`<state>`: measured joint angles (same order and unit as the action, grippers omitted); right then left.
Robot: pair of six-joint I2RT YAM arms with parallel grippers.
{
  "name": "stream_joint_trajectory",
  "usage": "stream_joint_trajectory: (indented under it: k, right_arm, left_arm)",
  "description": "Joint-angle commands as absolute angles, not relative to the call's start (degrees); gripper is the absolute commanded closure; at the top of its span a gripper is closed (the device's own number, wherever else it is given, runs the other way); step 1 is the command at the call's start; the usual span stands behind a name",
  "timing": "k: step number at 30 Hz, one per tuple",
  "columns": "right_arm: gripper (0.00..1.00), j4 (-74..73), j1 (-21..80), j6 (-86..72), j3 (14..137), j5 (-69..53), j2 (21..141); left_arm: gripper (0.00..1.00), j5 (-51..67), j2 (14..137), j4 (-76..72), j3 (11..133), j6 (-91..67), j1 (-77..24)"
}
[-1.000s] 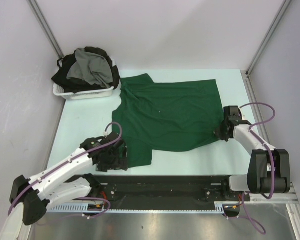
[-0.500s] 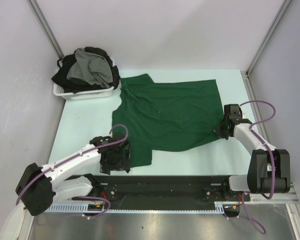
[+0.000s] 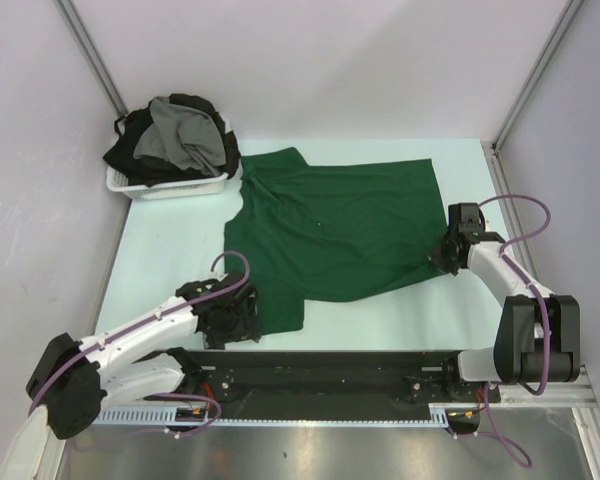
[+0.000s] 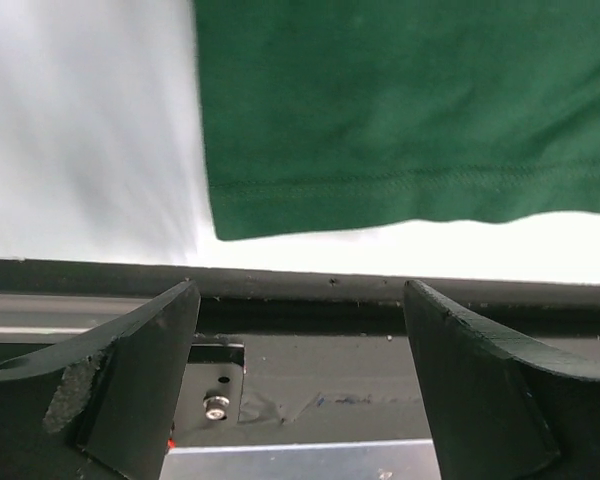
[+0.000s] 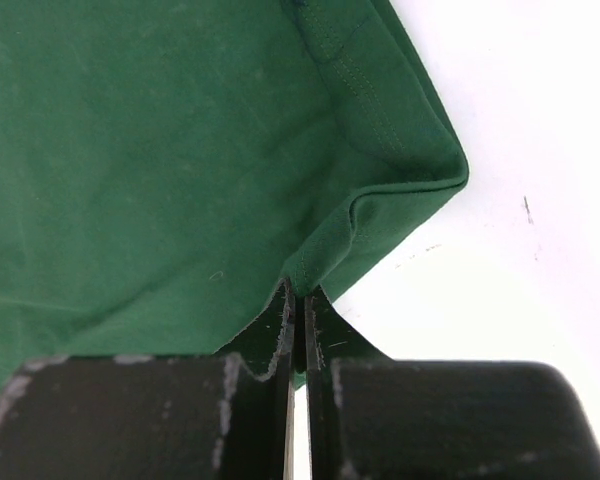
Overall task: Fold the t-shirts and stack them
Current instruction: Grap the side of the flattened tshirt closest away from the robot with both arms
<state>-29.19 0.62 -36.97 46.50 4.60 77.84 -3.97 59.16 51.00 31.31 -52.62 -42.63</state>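
Two lots of laundry show. At the far left a white plastic basket (image 3: 170,187) holds crumpled black t-shirts (image 3: 130,155) with a grey t-shirt (image 3: 185,135) on top. One dark green cotton t-shirt (image 3: 340,225) lies spread flat on the pale surface (image 3: 170,250), its long axis running left to right.

The left end effector (image 3: 230,322) hovers at the shirt's near-left flap, likely a sleeve. In its wrist view the jaws stand wide apart with nothing between them. The flap's stitched edge lies just ahead of them, its corner a little left of centre. This arm is plainly the nearer to that corner.

At the right, the right end effector (image 5: 298,295) is closed, pinching the shirt's near-right corner, with fabric puckered at its tips.
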Motion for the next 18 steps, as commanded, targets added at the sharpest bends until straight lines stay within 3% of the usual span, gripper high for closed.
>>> stream_joint_trajectory:
  k: [1,12,18]
  right_arm:
    - [1.0,-29.9,0.4,-35.3,49.0,4.9,78.7]
    - [1.0,-29.9,0.4,-34.9,49.4,4.7,79.1]
    - [1.0,-30.1,0.7,-34.8,49.7,4.7,79.1]
  left_arm:
    - [0.13,-7.1,58.0,49.0,29.6,-57.9,-43.1]
    - [0.15,-8.3,60.5,43.9,27.2,-60.9,-43.4]
    - [0.24,-7.5,61.8,41.1,26.9,-60.7,-43.4]
